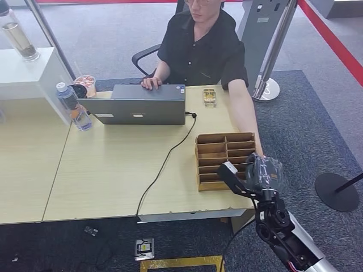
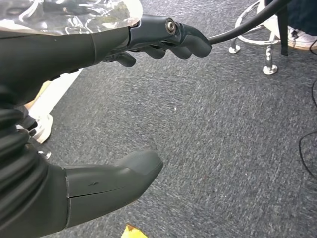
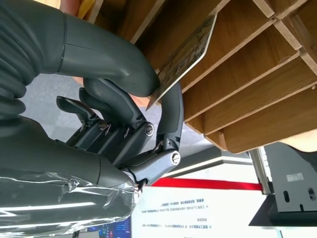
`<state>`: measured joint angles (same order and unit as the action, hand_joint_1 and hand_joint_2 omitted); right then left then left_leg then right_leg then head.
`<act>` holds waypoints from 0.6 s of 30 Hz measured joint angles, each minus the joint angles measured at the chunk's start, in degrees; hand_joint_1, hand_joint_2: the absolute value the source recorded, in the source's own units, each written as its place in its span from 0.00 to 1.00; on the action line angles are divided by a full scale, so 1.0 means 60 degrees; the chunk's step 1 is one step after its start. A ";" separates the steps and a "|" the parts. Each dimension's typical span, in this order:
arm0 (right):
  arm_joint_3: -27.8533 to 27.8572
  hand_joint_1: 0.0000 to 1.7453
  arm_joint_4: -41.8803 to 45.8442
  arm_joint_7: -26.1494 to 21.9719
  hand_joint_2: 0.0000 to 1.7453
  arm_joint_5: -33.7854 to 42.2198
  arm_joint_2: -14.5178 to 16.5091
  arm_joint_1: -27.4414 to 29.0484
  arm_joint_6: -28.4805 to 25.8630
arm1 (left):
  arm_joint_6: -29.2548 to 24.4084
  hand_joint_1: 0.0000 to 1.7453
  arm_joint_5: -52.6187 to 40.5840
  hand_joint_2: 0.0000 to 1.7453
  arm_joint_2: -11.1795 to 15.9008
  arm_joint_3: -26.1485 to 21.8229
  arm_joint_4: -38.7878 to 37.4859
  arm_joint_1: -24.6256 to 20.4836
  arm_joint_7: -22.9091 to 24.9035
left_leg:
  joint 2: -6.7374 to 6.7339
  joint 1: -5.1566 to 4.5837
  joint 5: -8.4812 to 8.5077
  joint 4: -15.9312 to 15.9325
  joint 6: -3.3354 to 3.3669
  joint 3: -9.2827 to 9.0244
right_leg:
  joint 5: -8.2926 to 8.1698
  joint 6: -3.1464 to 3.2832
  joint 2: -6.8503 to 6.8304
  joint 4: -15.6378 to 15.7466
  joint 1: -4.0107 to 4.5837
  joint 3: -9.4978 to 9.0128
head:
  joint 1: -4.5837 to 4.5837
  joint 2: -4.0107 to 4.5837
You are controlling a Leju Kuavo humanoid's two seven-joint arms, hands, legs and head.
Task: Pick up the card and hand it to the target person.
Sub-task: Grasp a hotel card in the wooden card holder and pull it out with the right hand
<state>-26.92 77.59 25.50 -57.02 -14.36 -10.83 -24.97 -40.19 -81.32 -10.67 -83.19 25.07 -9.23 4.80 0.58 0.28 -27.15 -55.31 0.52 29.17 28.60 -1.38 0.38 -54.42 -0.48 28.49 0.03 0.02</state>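
The card, thin and patterned, is pinched at one end between the thumb and a finger of my right hand, its other end lying against the wooden slot organizer. In the head view my right hand hovers at the front right corner of the organizer on the table. The seated person in a black shirt stretches an arm down beside the organizer toward my hand. My left hand hangs over grey carpet, fingers and thumb apart, holding nothing.
A grey laptop stands at the table's back, its black cable running to the front edge. A water bottle and a cup are at the left. A round stand base sits on the floor right.
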 joint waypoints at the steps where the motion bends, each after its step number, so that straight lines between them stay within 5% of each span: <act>1: -0.0001 1.00 0.0000 -0.0009 1.00 -0.0036 0.0000 -0.0010 0.0011 | 0.0000 0.00 0.0002 1.00 0.0000 0.0000 0.0000 0.0000 0.0016 | 0.0000 0.0000 0.0000 0.0000 0.0000 0.0000 | 0.0000 0.0000 0.0000 0.0000 0.0000 0.0000 | 0.0000 0.0000; 18: -0.0032 1.00 0.0378 0.0152 1.00 -0.0963 0.0000 -0.0186 0.0157 | 0.0000 0.00 0.0046 1.00 -0.0007 0.0000 0.0000 0.0003 0.0189 | 0.0000 0.0000 0.0000 0.0000 0.0000 0.0001 | 0.0000 0.0000 -0.0001 -0.0001 0.0000 -0.0001 | -0.0002 0.0000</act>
<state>-27.11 79.86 26.41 -62.80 -14.36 -11.94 -24.03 -40.19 -81.05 -10.71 -83.19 25.07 -9.21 5.93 0.58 0.28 -27.15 -55.31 0.52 29.18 28.60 -1.38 0.38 -54.43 -0.48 28.48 0.02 0.02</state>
